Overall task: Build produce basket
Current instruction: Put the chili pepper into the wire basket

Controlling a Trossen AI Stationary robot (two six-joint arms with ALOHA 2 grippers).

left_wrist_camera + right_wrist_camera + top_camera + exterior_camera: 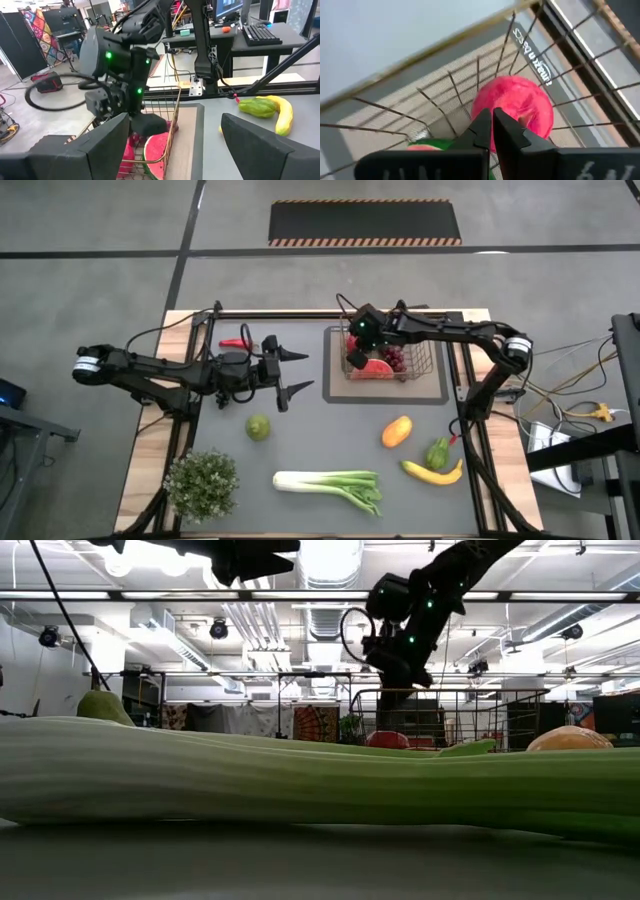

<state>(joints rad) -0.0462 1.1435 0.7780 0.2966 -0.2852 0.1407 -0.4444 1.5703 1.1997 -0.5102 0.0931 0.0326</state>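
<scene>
The wire basket [432, 360] stands at the far right of the table on a tan mat [440, 394]. It contains a watermelon slice [377, 367], purple grapes [396, 358] and a red apple [512, 111]. The right gripper [492, 131] hangs over the basket's left part, fingers pressed together and holding nothing. The left gripper [297, 373] hovers left of the basket, jaws spread wide and empty. A red chilli pepper [236, 343] lies at the far left. A green pear, mango [396, 431], green pepper [437, 452], banana [432, 473] and leek [330, 485] lie nearer, outside the basket. A potted plant [201, 484] stands at the near left.
</scene>
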